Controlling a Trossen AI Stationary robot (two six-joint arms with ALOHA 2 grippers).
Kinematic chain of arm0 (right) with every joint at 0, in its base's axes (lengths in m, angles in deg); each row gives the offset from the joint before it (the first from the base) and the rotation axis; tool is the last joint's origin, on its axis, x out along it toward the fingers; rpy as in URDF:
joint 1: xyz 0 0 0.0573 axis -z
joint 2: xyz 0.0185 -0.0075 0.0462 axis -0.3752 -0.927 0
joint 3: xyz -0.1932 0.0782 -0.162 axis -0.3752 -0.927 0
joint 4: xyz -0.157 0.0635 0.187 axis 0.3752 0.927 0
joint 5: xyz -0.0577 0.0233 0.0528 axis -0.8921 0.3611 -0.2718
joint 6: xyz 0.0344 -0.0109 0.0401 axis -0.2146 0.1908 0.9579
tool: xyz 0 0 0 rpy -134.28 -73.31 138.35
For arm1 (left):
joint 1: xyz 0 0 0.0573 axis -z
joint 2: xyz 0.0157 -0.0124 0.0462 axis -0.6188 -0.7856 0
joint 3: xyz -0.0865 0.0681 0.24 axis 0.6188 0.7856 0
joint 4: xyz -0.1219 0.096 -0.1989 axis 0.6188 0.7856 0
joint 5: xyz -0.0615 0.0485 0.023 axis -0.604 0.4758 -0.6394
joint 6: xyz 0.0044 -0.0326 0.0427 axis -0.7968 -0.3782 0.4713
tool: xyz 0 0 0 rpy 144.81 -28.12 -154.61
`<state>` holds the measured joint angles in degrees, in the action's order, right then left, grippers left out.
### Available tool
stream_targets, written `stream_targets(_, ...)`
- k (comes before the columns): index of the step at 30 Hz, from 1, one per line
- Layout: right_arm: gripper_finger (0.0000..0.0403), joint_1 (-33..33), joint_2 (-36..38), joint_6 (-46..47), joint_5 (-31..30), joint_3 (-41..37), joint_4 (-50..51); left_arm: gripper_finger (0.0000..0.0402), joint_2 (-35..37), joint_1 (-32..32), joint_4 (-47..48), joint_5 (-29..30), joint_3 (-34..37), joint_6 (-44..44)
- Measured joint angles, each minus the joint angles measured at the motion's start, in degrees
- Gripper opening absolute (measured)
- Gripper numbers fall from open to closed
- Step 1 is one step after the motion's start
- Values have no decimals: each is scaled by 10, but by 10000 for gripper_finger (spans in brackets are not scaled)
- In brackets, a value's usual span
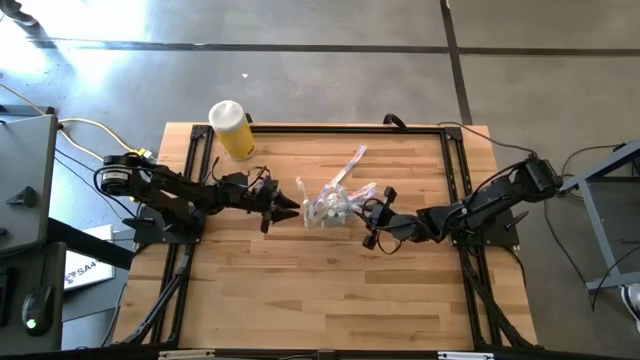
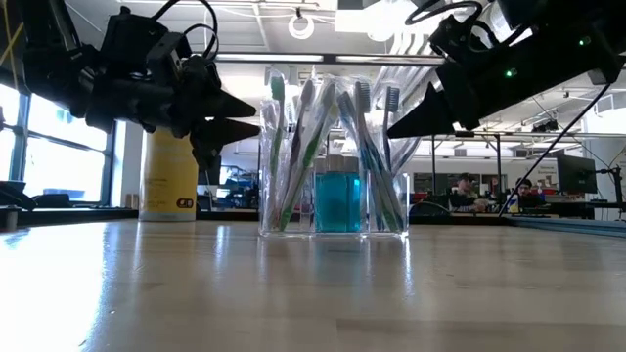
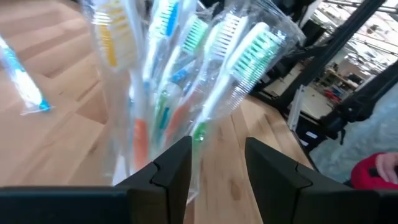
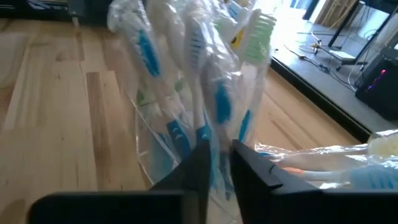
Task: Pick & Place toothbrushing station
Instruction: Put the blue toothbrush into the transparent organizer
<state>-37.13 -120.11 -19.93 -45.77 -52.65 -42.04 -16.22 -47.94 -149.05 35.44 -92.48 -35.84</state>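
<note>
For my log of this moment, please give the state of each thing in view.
clear container: upright on the table, full
toothbrushes: standing in it, heads up
wrapped toothbrush: lying on the table
yellow bottle: upright, capped
left hand: open, beside the container
right hand: slightly open, at the container

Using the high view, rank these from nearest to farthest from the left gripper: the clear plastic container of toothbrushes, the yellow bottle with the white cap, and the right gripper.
1. Clear plastic container of toothbrushes: just ahead of the left gripper, mid-table.
2. Right gripper: on the container's far side.
3. Yellow bottle with the white cap: at the table's back edge, behind the left arm.
</note>
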Motion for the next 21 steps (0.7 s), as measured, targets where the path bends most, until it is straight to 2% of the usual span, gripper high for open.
stream_targets(8,165,-42,12,-73,-12,0,-12,145,0,0,7,14,0,-5)
stream_targets(11,193,-62,32,-100,-50,1,-13,145,0,0,4,20,0,-12)
stream_targets(16,216,-121,99,-149,-153,1,5,145,8,0,14,14,-36,-6)
stream_targets(19,216,-174,149,-160,-213,1,40,145,31,0,102,3,-105,37)
stream_targets(21,215,-214,183,-155,-252,1,75,145,46,0,244,5,-178,83)
